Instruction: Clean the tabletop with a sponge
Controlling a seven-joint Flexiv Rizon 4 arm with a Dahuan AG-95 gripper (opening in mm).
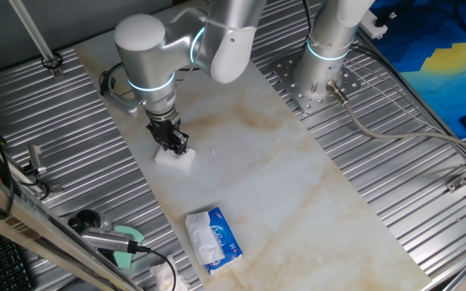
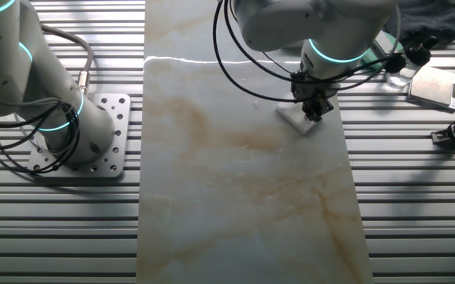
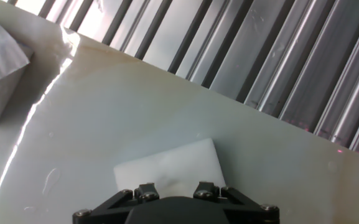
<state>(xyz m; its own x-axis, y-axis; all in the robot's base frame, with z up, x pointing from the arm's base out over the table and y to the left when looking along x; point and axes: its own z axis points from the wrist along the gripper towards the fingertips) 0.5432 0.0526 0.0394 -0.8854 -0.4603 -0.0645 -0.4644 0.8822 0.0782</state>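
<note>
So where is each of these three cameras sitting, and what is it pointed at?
One fixed view: high, off one long side, looking down on the tabletop; shows the arm, gripper, sponge, tissue pack.
The other fixed view: high, from the opposite side; shows arm, gripper, sponge.
Hand view: on the hand, looking down the fingers at the sponge.
All three share the sponge and tabletop.
</note>
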